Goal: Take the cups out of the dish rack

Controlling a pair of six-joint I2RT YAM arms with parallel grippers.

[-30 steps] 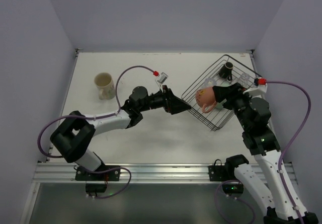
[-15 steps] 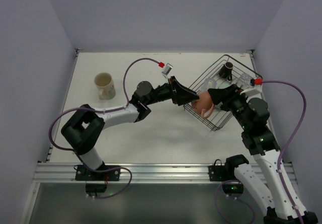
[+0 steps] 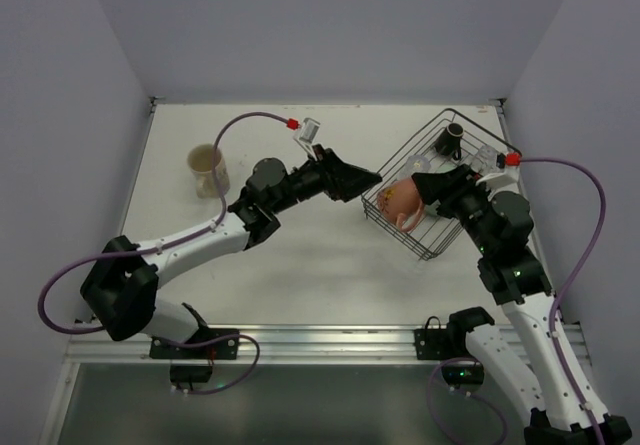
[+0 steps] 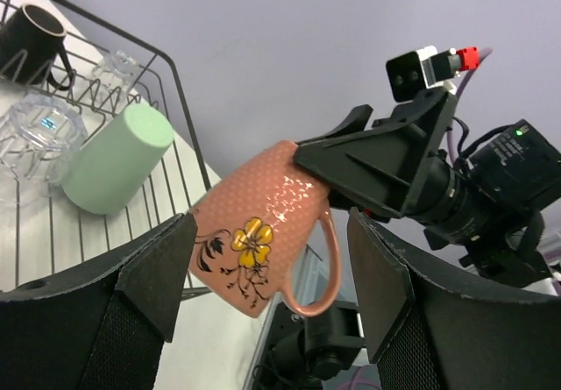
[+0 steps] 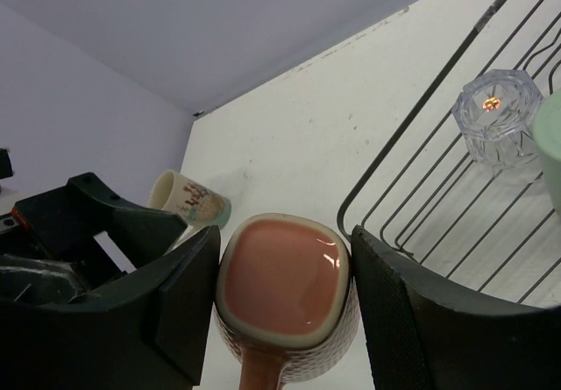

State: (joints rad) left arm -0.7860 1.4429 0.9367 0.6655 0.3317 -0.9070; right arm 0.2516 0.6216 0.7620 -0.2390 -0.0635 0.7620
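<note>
I have the dish rack (image 3: 445,230) at the bench's (image 3: 330,265) right, the large mug (image 3: 207,168) well apart on the left. In the rack the small mug (image 3: 452,139) sits farthest, with the glass (image 4: 39,131) and tumbler (image 4: 117,157) side by side nearer. My right tool (image 5: 285,294) holds the handled cup (image 3: 400,203) over the rack's left edge, with my left tool (image 3: 370,177) just beside it.

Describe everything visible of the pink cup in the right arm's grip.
The pink cup is glossy, ceramic-looking: salmon body with dimpled texture, a yellow flower on dark vines, a loop handle, a squarish base with pale rim, the inside unseen. It hangs tilted, clamped on both sides by the right fingers, over the dish rack's left edge. Nothing else visibly touches it.
</note>
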